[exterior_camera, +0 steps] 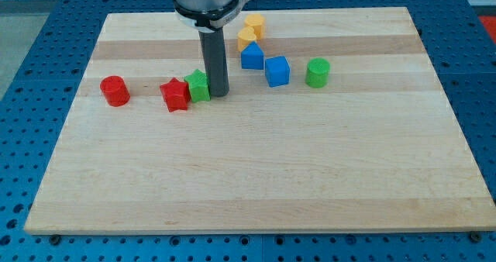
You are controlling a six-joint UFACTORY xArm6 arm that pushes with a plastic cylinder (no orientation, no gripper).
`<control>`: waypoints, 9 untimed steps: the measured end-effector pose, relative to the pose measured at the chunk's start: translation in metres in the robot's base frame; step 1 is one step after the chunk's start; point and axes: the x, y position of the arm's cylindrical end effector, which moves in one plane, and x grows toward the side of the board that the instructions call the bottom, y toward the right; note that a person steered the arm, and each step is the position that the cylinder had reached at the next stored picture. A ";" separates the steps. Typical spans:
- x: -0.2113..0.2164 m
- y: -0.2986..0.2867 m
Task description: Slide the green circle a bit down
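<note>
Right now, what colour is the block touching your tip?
Green; the green block sits against my tip on its left, clearest in the camera view.

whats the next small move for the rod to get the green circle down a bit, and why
Probably move my tip toward the view's right and top, to just above the green circle. My tip now sits by the green block next to the red star, well to the left of the circle, with blue blocks between, so no downward push is possible yet.
</note>
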 end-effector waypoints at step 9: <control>-0.064 0.176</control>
